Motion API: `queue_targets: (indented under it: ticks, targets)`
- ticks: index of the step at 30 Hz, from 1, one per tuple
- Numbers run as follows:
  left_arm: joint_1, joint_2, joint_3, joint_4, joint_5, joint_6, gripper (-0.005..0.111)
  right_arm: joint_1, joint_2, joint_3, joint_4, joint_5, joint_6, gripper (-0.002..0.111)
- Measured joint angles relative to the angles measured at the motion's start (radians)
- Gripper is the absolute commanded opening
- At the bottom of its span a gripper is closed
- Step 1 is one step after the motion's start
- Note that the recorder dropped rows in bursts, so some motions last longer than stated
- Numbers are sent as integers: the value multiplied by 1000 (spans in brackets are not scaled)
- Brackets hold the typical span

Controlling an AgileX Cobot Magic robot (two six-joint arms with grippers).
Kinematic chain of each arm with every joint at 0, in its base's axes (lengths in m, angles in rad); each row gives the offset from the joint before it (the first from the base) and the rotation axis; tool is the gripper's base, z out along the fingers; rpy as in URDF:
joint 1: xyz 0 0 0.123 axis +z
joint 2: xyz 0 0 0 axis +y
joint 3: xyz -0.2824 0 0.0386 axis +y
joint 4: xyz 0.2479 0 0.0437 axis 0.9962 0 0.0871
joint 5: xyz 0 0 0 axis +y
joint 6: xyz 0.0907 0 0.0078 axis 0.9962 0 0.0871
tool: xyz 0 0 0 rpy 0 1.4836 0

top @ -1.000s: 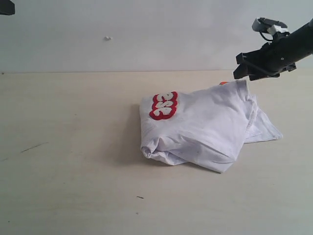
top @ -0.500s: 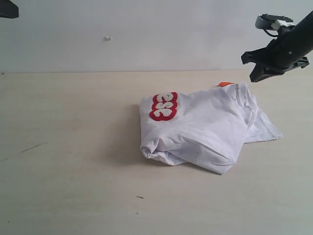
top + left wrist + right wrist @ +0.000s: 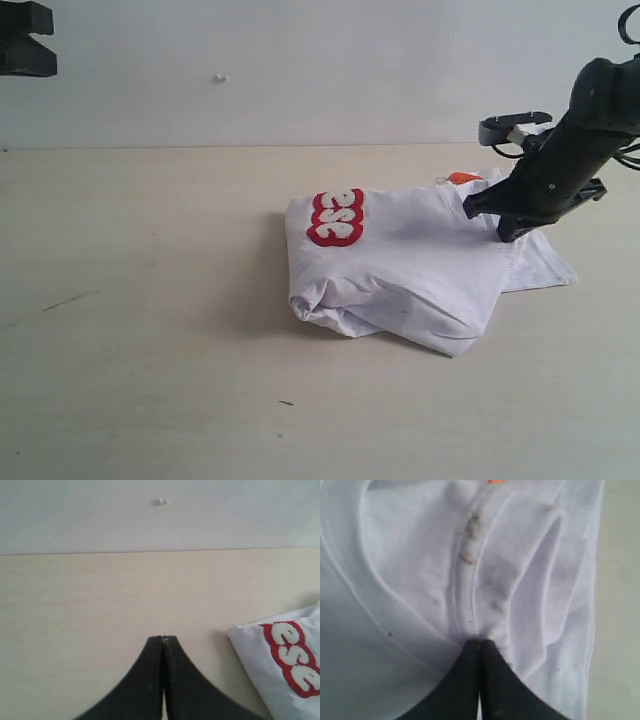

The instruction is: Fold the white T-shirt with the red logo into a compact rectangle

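At the upper left of the exterior view, the left gripper is hanging clear of the table, its jaws together on nothing. Right of centre, the white T-shirt is lying folded into a lumpy bundle, with the red logo showing at its upper left. Further right, the right gripper is pressing its closed tips onto the collar near the orange neck tag, with no cloth visible between them. A loose layer is sticking out at the right, so squaring up is probably remaining.
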Motion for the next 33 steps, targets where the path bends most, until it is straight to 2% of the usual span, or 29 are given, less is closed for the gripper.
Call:
queue_targets:
  ticks: [5,13,21,33]
  targets:
    - [0,0,0,-1,-11,4,0,46,57,-7,-18,-33,8,0]
    - [0,0,0,-25,-31,7,0,119,51,-11,141,130,-91,0]
    - [0,0,0,-54,-31,22,0,127,3,2,141,199,-93,0]
    - [0,0,0,-54,-31,32,0,129,-186,3,171,141,-107,0]
